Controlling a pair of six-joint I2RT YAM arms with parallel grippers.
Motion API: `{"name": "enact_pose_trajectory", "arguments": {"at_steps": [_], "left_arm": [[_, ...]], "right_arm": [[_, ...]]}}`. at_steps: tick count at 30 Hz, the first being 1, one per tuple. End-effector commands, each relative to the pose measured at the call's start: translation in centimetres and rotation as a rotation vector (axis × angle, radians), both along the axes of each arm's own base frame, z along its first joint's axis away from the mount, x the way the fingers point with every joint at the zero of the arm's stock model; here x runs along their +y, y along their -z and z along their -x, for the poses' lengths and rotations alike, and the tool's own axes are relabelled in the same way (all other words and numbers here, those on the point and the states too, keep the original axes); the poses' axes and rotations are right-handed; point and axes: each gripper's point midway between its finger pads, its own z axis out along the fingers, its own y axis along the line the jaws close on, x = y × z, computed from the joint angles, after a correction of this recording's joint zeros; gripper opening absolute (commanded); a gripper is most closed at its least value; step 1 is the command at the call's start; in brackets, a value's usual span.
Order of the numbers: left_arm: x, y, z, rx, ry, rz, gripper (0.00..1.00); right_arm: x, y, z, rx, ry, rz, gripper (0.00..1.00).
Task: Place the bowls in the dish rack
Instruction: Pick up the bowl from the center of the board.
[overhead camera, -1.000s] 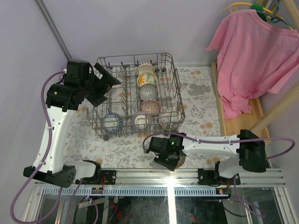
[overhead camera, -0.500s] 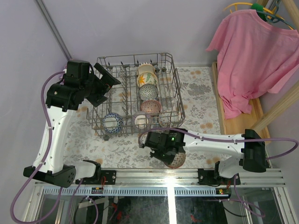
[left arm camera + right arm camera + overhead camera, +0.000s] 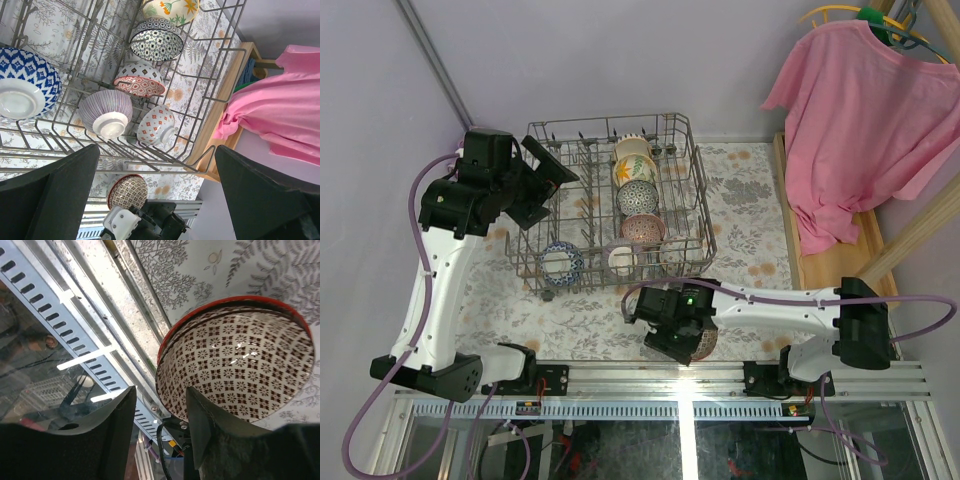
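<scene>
**Second try at the last loose bowl.** The brown-checked, red-rimmed bowl [image 3: 235,365] is seen on the floral tablecloth [image 3: 750,190] at the near edge of the table, in front of the dish rack [image 3: 692,190] and apart from it.

Within the last second the right gripper [image 3: 161,390] has been drawn off toward the rack, leaving the bowl uncovered, and is now brought back over it. The bowl itself is not seen to have been shifted or lifted. The fingers are shown parted, astride the bowl's near wall, and no clamp on it is visible.

This is judged to be a re-approach. The grasp is yet to be made, and this bowl, the only one seen outside the rack, remains to be loaded.

Being round, the bowl is given no long axis across its rim. Its patterned face is turned toward the right wrist camera, and that face is the mouth.

The left gripper [image 3: 156,155] is held wide open and empty above the rack's left side, unmoved, over the racked bowls [image 3: 152,40] already stood among the tines.
</scene>
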Motion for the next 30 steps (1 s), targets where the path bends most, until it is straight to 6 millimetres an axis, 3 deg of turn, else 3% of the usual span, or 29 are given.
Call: {"name": "enact_pose_trajectory", "arguments": {"at_steps": [1, 11, 21, 25, 30], "left_arm": [[0.1, -0.7, 0.2, -0.032, -0.007, 0.01, 1.0], [0.2, -0.9, 0.2, -0.036, -0.009, 0.008, 1.0], [0.1, -1.0, 0.0, -0.034, -0.009, 0.009, 1.0], [0.1, -1.2, -0.1, -0.038, -0.007, 0.011, 1.0], [0.0, -1.2, -0.1, -0.036, -0.001, 0.011, 1.0]], "right_arm": [[0.0, 1.0, 1.5, 0.078, -0.044, 0.01, 0.51], [1.0, 2.0, 1.6, 0.104, -0.059, 0.02, 0.36], [1.3, 1.5, 1.1, 0.08, -0.058, 0.014, 0.05], [1.7, 0.3, 0.4, 0.044, -0.051, 0.006, 0.01], [2.8, -2.8, -0.8, -0.01, -0.018, -0.042, 0.0]]}}
